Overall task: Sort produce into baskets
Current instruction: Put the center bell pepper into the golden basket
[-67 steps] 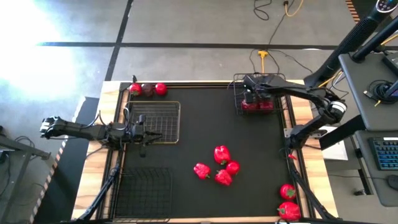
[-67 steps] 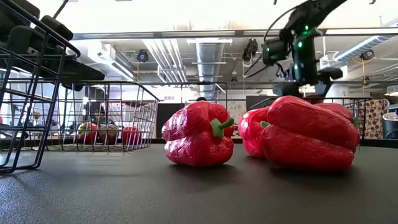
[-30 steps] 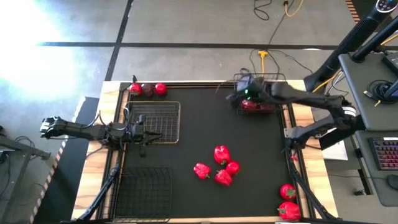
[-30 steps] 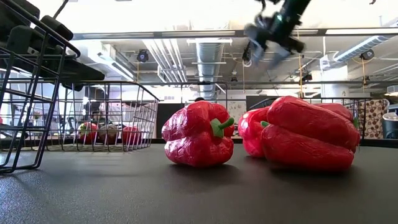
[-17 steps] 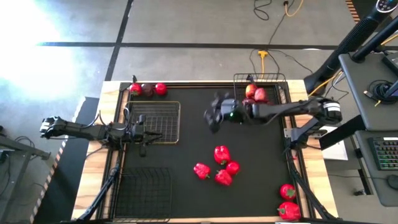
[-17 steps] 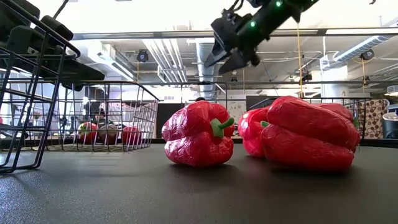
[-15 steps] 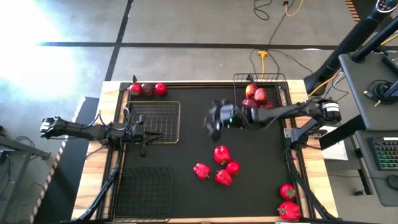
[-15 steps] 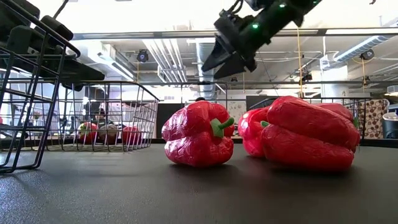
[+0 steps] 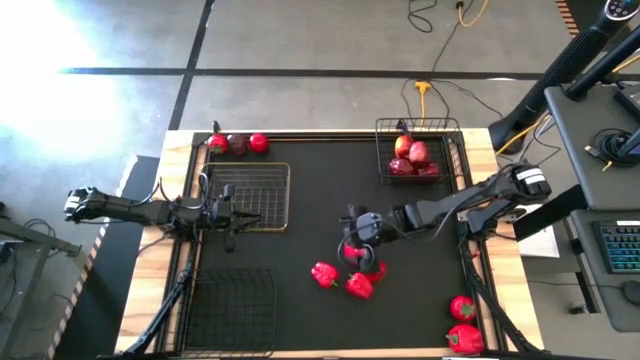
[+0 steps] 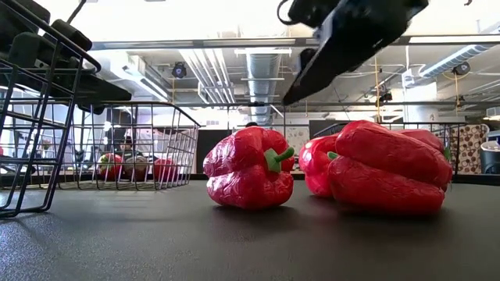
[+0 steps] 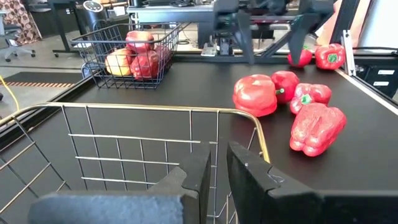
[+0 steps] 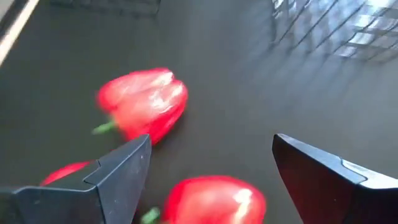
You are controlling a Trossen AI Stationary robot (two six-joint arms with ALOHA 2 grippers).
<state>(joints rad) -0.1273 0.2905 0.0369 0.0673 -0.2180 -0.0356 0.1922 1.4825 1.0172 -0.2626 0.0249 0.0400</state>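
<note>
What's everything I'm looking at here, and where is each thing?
Table: one, black mat on a wooden top.
Peppers in the middle: a cluster of about four, bright red, partly under the right gripper.
Produce at the far left edge: three, red and one darker, in a row.
Produce at the near right corner: two or three, red.
Far right basket: one, dark wire, holding a few red apples.
Left basket: one, wire, nothing in it.
Near left basket: one, dark wire, nothing in it.
Left gripper: shut, at the left basket.
Right gripper: open, above the middle peppers.
</note>
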